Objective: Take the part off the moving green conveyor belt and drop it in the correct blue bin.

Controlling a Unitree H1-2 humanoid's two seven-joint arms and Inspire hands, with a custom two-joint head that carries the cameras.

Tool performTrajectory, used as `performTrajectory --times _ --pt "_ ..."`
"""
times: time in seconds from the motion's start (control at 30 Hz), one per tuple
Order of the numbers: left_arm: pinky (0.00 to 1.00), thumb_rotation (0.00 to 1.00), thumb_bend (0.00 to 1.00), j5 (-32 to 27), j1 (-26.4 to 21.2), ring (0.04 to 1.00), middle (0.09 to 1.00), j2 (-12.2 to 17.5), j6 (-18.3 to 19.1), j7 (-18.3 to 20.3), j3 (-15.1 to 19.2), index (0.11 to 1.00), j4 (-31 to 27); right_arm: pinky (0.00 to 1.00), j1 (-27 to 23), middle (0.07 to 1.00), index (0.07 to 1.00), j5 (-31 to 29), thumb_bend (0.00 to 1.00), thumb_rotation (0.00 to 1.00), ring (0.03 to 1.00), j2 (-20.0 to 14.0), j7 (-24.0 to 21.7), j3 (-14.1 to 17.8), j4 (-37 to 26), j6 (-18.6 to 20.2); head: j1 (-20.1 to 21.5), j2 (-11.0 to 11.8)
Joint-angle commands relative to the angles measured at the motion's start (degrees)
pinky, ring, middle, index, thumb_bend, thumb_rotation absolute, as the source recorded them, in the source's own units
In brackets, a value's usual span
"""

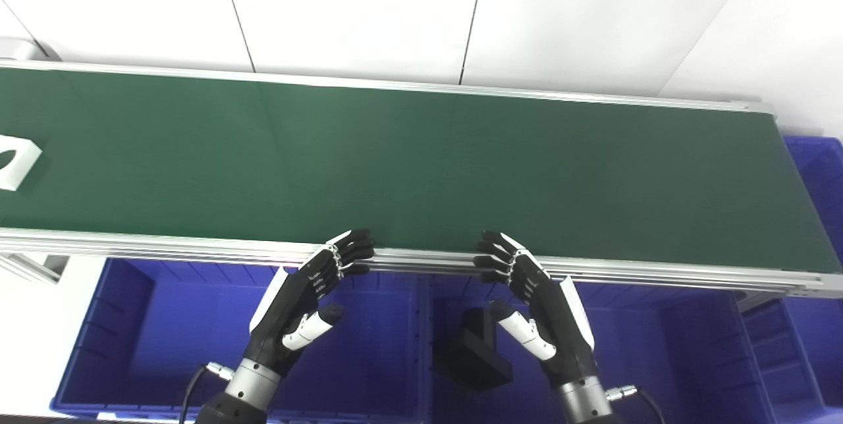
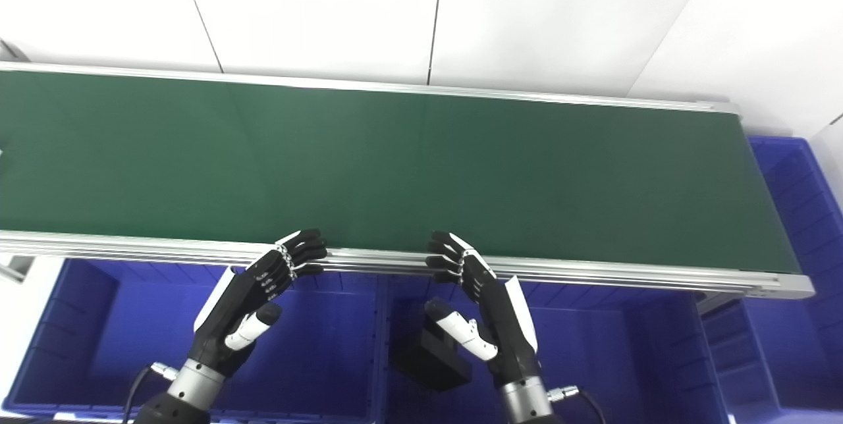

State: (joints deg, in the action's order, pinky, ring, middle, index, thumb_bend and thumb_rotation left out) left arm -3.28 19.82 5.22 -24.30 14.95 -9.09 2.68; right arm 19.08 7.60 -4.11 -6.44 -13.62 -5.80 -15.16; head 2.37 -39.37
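We see a long green conveyor belt (image 1: 421, 160) crossing the whole frame from left to right, framed by an aluminium rail (image 1: 421, 258) along its near edge. Its surface is bare through the middle and right. Only the left eye view shows the white part (image 1: 16, 162), lying on the belt at the far left edge of the frame and cut off by it; in the right eye view only a sliver shows at that edge.

Below the rail sit blue bins: one at lower left (image 1: 125, 318), one at lower centre (image 1: 658, 345) holding a black block (image 1: 473, 351), and another at the far right (image 1: 820, 174) past the belt's end.

Our left hand (image 1: 299, 309) and right hand (image 1: 543, 309) rise from the bottom edge, well apart, palms facing each other. Both are empty, fingers slightly curled, fingertips over the rail; whether they touch it we cannot tell.
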Motion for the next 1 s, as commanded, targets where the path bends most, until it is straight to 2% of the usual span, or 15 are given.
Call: performTrajectory --times 0.0,0.97 --pt "0.78 0.78 0.88 -0.9 -0.3 0.831 0.842 -0.2 -2.5 0.6 -0.2 0.856 -1.2 0.69 -0.2 0.814 0.848 -0.8 0.70 0.75 0.770 0.2 -0.1 -0.1 -1.1 -3.0 -0.1 -0.1" --pt "0.77 0.78 0.87 -0.8 -0.4 0.831 0.843 -0.3 -2.5 1.0 -0.1 0.858 -1.1 0.69 -0.3 0.812 0.846 -0.8 0.70 0.75 0.766 0.1 0.0 -0.1 -1.0 -3.1 -0.2 0.0"
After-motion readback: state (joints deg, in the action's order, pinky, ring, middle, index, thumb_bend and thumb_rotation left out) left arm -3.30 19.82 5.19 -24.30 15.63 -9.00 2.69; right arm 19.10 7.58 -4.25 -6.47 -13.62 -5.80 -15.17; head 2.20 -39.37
